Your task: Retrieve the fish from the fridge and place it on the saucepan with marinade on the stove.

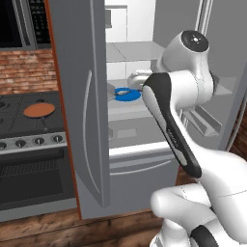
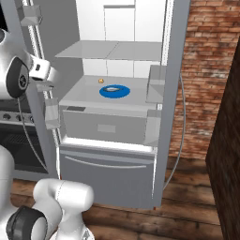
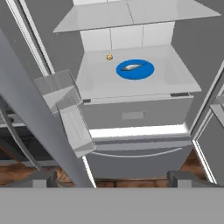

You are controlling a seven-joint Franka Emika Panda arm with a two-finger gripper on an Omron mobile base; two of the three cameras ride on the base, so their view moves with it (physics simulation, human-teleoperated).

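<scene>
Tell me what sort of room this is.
A kitchen, rendered: an open steel fridge with a fish on a blue plate, beside a gas stove holding a saucepan.

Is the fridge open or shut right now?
Open. Both doors of the fridge stand swung out, showing white shelves with the fish on a blue plate.

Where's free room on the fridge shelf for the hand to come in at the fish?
Bare shelf right of the blue plate, and a strip in front of it. Fish lies on the plate. Back left is tighter: a small orange lump sits there.
</scene>
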